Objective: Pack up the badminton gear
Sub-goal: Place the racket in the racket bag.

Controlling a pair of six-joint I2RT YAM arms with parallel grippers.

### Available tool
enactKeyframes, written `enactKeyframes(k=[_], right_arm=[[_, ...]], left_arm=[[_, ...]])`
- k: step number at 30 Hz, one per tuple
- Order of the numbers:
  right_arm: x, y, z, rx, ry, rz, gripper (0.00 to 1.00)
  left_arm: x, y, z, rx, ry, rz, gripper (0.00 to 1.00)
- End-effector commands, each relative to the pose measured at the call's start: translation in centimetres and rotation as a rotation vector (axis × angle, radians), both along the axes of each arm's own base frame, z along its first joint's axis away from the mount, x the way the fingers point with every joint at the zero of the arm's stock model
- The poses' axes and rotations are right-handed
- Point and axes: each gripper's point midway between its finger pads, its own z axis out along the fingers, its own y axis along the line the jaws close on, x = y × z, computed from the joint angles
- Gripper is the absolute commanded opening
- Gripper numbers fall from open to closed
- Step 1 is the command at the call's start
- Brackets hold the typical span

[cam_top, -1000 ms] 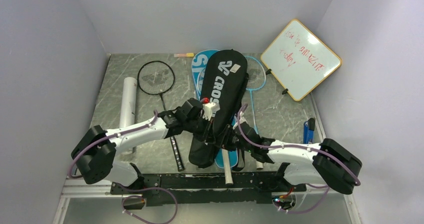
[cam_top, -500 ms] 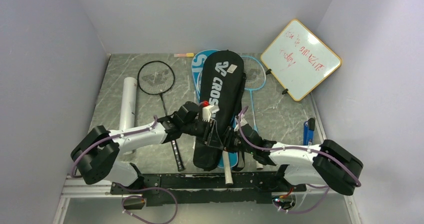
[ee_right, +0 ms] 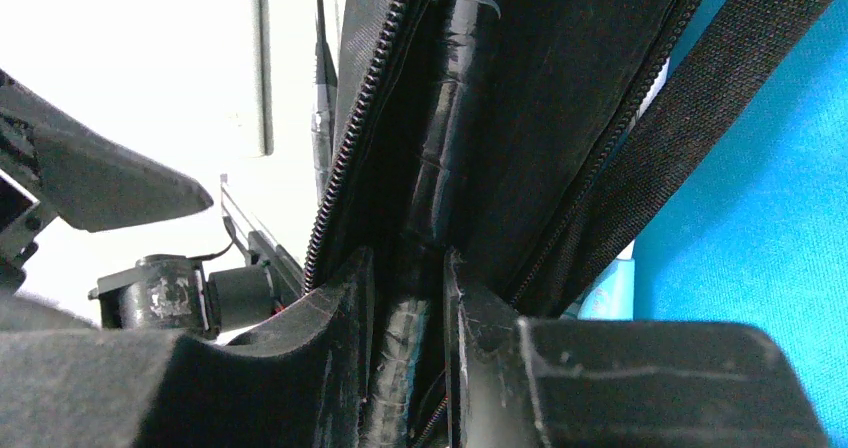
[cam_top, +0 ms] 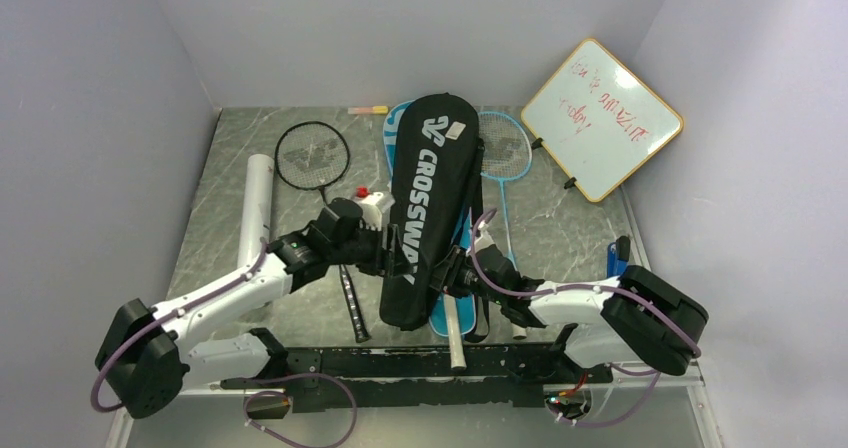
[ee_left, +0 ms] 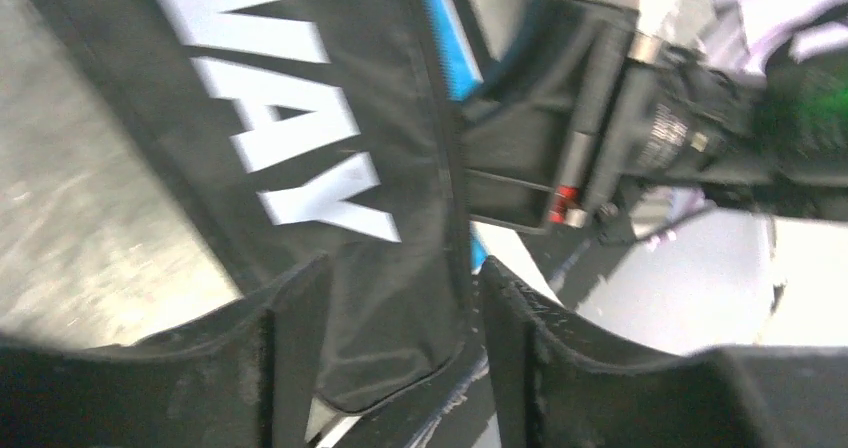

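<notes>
The right gripper (ee_right: 403,263) presses its two blunt, scuffed black fingers (ee_right: 340,298) together on a racket handle (ee_right: 440,138), a dark round grip wound in glossy, wrinkled tape. The handle runs up into the open mouth of the black cover (ee_right: 560,78), beside a row of coarse zipper teeth (ee_right: 365,98). A ribbed woven strap (ee_right: 640,138) slants past it over the smooth, bright blue cover (ee_right: 750,218).

The left gripper (ee_left: 400,278) has its fingers (ee_left: 290,338) spread. The black cover's lower hem, matte fabric with a stitched edge and white block letters, lies below them. Whether either finger touches it cannot be told.

From above, the black cover is a long teardrop lying lengthwise over the blue one in the middle of the grey marbled table (cam_top: 560,228), with its rounded head toward the back wall. To its left a black racket (cam_top: 313,156) with an oval strung head lies flat. A white cardboard tube (cam_top: 255,208) lies beyond that, near the left wall. The light-blue racket (cam_top: 505,148) shows its head just right of the cover. A wood-framed whiteboard (cam_top: 600,118) leans in the back right corner.
</notes>
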Motion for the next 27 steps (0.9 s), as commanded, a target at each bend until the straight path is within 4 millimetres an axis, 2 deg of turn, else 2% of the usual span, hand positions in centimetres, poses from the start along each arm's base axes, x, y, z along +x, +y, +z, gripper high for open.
enactKeyframes(k=[1,4,8,13,18,20,27], right_arm=[[1.5,1.2,3.3,0.083,-0.117,-0.005,0.11],[1.6,1.2,3.3,0.076,-0.119,-0.007,0.11],[1.7,1.3,3.3,0.071,-0.122,-0.003,0.11],[1.6,1.4,3.2,0.072,-0.12,0.003,0.11],[1.6,1.7,3.2,0.07,-0.121,0.014,0.11],[1.6,1.9,3.2,0.075,-0.125,0.022,0.1],[1.4,3.1,3.1,0.083,-0.123,0.079,0.08]], left_arm=[[2.3,3.9,-1.2,0.116,-0.051,0.174,0.54],[2.8,5.1,-2.9,0.155,-0.019,0.212,0.4],[2.6,5.4,-6.0,0.189,0.063,0.205,0.38],[2.2,5.5,-8.2,0.203,0.11,0.205,0.31],[1.4,5.1,-9.0,0.169,0.136,0.178,0.18],[1.0,4.5,-9.0,0.134,0.153,0.154,0.1],[-0.1,3.1,-9.6,0.07,0.202,0.077,0.05]])
